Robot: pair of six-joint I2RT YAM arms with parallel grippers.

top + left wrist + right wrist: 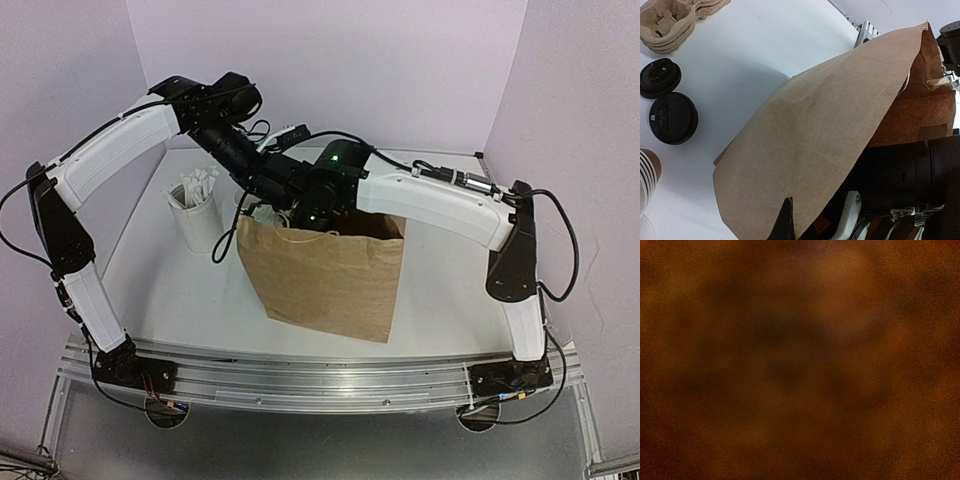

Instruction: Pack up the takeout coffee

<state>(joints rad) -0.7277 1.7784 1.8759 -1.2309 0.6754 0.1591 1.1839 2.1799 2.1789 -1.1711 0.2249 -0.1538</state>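
White cup of wrapped straws [197,218] stands upright on the table [180,290], left side. Stack of pulp cup carriers [670,22] lies well apart from stack of brown cups [647,172].

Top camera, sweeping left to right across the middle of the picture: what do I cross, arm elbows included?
Left arm's elbow → white cup of straws → brown paper bag → right arm's elbow.

I have the bag [325,280] standing mid-table [180,300], the straw cup [197,215] just left of it. Through the left wrist camera, two lids [673,117] lie side by side on the table beside the bag, a carrier stack [670,20] beyond them.
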